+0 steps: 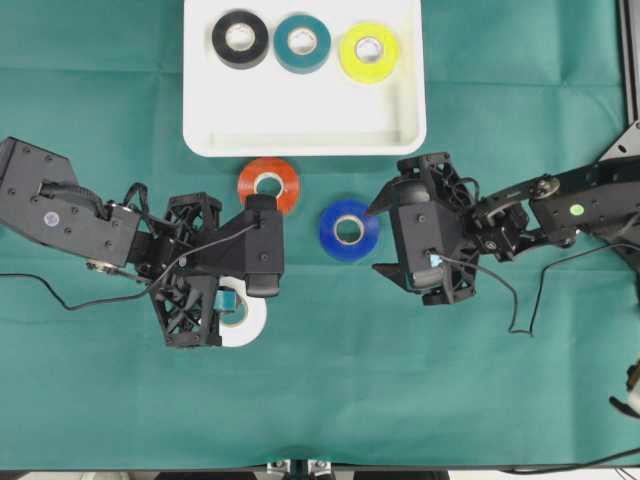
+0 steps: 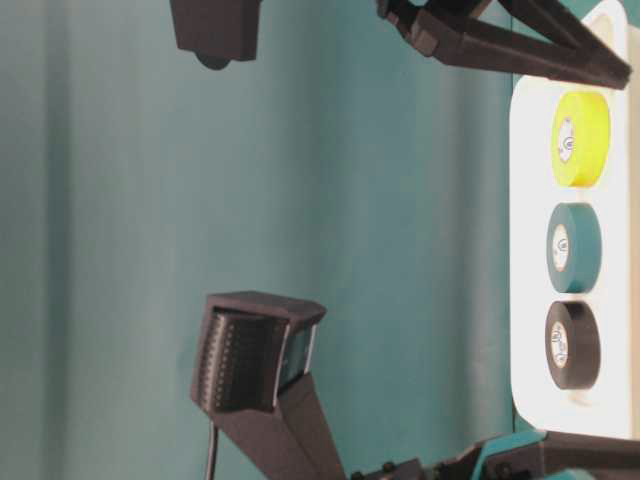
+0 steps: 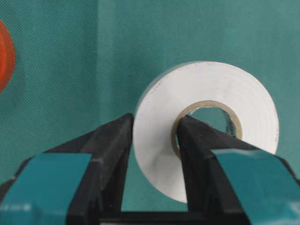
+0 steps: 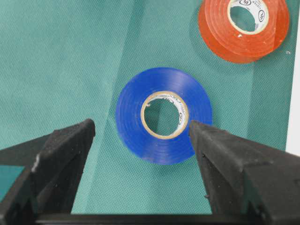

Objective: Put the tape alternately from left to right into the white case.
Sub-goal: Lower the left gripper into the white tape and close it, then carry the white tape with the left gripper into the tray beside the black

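Three rolls already sit in a row inside the white case [image 1: 300,130]: the black roll [image 1: 240,38], the teal roll [image 1: 302,43] and the yellow roll [image 1: 368,52]. On the left, the left claw [image 3: 154,140] is clenched on the white roll [image 3: 206,126], one finger outside its wall and the other through its hole, with the green cloth [image 1: 330,400] underneath. Just beyond that claw's tip, near the case's rim, lies the red-orange roll [image 1: 268,184]. Further right, the blue roll [image 1: 349,230] lies flat on the cloth, right in front of the right claw [image 4: 140,136], whose fingers are spread wide to either side of it, gripping nothing.
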Controlling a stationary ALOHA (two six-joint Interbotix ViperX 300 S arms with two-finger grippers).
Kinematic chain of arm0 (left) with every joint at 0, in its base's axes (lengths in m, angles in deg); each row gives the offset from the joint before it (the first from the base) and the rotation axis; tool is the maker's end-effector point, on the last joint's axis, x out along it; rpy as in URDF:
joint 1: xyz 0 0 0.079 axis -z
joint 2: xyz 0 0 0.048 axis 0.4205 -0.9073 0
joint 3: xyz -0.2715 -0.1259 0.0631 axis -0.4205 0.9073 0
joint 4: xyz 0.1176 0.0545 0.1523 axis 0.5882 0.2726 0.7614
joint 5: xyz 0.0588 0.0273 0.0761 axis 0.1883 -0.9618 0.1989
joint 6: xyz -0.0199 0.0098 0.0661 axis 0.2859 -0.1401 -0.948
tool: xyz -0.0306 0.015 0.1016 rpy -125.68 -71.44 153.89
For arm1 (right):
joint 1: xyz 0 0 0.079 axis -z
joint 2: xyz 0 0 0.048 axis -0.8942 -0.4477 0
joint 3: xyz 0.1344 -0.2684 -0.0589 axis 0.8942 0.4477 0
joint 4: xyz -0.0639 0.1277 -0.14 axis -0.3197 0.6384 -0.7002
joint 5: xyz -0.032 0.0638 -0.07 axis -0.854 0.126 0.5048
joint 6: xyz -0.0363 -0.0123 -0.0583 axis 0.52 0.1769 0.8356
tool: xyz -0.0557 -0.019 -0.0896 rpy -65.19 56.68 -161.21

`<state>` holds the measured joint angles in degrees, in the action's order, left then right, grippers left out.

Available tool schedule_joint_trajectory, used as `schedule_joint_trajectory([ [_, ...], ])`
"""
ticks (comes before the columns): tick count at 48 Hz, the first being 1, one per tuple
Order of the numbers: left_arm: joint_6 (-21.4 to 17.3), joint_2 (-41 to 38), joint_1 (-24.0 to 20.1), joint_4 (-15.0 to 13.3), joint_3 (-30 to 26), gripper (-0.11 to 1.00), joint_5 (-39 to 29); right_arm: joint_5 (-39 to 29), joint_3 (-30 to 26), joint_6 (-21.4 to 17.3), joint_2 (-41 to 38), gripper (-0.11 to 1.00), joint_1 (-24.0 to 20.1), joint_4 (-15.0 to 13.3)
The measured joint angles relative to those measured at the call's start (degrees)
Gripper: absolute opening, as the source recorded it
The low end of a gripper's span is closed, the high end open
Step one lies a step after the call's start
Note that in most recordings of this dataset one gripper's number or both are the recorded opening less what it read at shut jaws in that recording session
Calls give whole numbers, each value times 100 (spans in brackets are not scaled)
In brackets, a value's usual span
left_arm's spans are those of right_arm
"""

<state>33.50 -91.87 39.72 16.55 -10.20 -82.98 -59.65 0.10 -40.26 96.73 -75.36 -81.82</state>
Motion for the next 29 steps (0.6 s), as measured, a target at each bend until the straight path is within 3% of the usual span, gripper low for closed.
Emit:
schedule_joint_trajectory([
  [15, -26, 18, -325, -9, 26, -2, 0, 0, -9, 0, 0, 88, 0, 0],
  [29, -53, 325, -1230, 0, 299, -2, -9, 0, 0, 0, -9, 88, 0, 0],
])
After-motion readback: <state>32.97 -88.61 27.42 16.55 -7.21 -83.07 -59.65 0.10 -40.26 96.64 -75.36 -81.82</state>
